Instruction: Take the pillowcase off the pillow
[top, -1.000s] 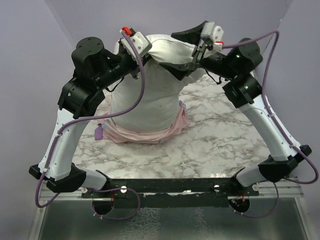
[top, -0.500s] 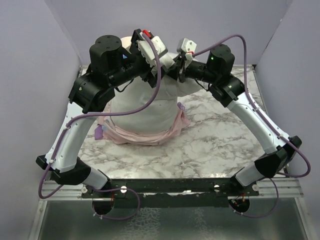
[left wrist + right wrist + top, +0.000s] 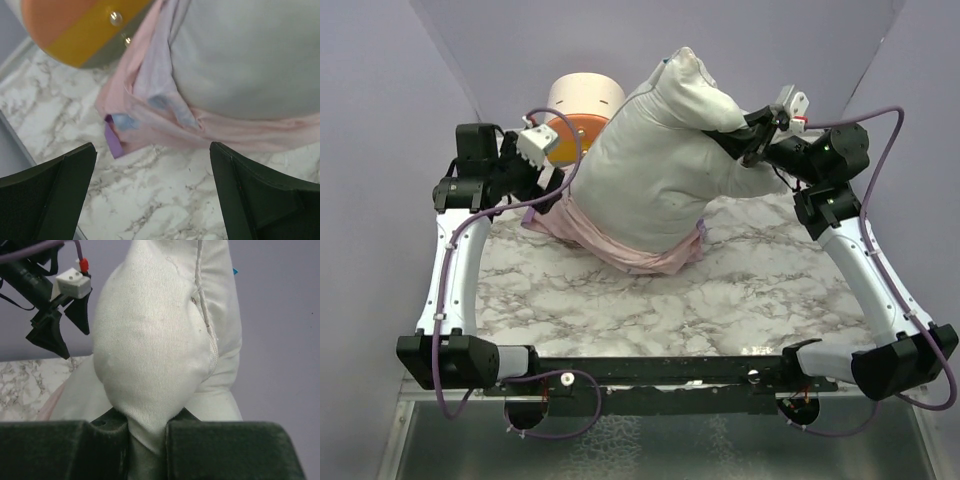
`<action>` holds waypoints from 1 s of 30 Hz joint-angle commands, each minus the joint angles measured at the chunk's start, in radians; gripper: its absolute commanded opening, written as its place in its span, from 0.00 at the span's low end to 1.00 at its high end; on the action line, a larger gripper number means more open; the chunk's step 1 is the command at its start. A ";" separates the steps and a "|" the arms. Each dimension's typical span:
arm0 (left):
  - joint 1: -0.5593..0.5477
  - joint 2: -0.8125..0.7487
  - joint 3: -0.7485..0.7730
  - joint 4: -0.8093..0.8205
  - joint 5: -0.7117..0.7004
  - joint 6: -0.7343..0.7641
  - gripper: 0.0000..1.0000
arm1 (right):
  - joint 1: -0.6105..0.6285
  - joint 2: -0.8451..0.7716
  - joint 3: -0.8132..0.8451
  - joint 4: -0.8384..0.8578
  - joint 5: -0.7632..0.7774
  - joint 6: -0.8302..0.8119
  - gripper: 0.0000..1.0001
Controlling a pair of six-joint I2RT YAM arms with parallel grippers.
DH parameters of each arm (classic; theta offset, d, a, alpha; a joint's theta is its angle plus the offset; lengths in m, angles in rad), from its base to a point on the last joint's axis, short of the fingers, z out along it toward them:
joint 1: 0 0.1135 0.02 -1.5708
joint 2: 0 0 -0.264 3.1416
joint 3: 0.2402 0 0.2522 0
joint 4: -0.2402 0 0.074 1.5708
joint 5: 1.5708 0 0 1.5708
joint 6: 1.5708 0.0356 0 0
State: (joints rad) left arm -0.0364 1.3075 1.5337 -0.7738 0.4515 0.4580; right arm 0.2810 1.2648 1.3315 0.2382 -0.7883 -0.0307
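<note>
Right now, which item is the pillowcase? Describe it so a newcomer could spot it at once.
Find the big off-white pillow standing tilted on the marble table. Bunched around its bottom end lies the pillowcase, thin pale pink fabric with a purple edge showing. Unlike the plump white pillow and the hard cream-and-orange round drawer unit behind, it is limp and crumpled.

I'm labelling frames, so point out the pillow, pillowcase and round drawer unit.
pillow [image 3: 655, 160], top view, white middle.
pillowcase [image 3: 235, 134], left wrist view, bunched pink band.
round drawer unit [image 3: 585, 97], top view, cream top.
</note>
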 commanded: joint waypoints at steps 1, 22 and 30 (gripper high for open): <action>0.134 -0.031 -0.116 -0.097 0.249 0.219 0.98 | -0.010 -0.030 -0.034 0.110 -0.084 0.030 0.01; 0.263 0.163 -0.432 0.083 0.383 0.551 0.97 | -0.017 -0.109 -0.050 0.136 -0.155 0.150 0.01; 0.191 0.183 -0.571 0.260 0.289 0.502 0.33 | -0.024 -0.126 -0.057 0.247 -0.058 0.284 0.01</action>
State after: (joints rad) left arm 0.1585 1.4693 0.9871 -0.5987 0.7620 0.9524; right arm 0.2710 1.1770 1.2640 0.3603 -0.9379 0.1635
